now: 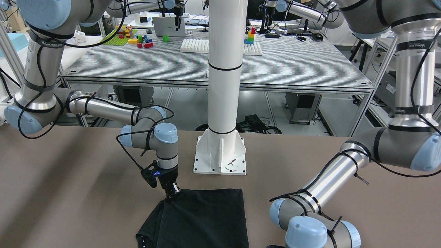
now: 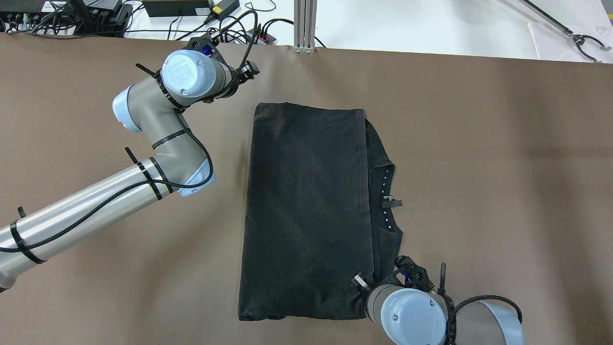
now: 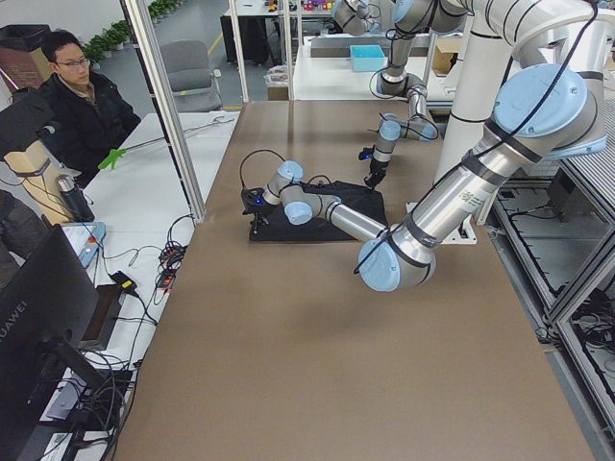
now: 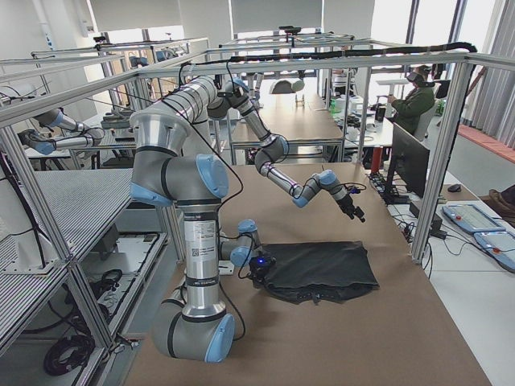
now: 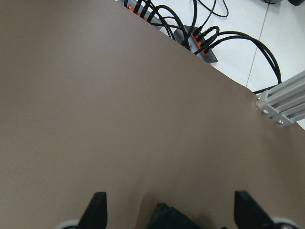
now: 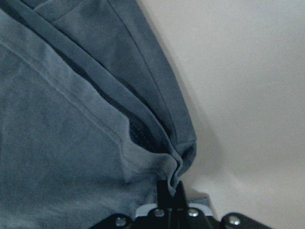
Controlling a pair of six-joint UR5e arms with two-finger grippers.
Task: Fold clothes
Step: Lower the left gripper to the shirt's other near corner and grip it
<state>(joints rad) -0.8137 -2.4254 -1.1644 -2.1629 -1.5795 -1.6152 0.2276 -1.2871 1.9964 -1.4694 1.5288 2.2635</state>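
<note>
Clothes [image 2: 306, 211] on this rig come down to one black garment, and its near right corner is pinched in the right gripper [image 6: 170, 188]. From the wrist camera the two fingers sit tight together, low against the table [image 2: 479, 167], with a bunched fold of fabric squeezed between them. Out from that grip, the hem [image 2: 362, 191] of the upper layer runs straight along the right side. Past it the lower layer pokes out, showing the collar [image 2: 385, 201] and a small label. So the piece lies doubled over once, flat and fairly smooth, in the middle of the table just in front of the white pole base [image 1: 220, 162].

Across it, the left gripper [image 5: 171, 209] hangs over bare tabletop just beyond the far left corner, close to the table's far edge where the cables [image 5: 200, 28] lie. Its fingertips [image 5: 98, 206] stand wide apart with nothing between them, and it touches no cloth.

My reading is that one fold is done and the edges line up decently, but the collar side is uncovered and the shape is long — I'd say at least one more fold is left. With only one corner held, a lift would likely drag the layers askew unless the free claw takes the matching corner.
</note>
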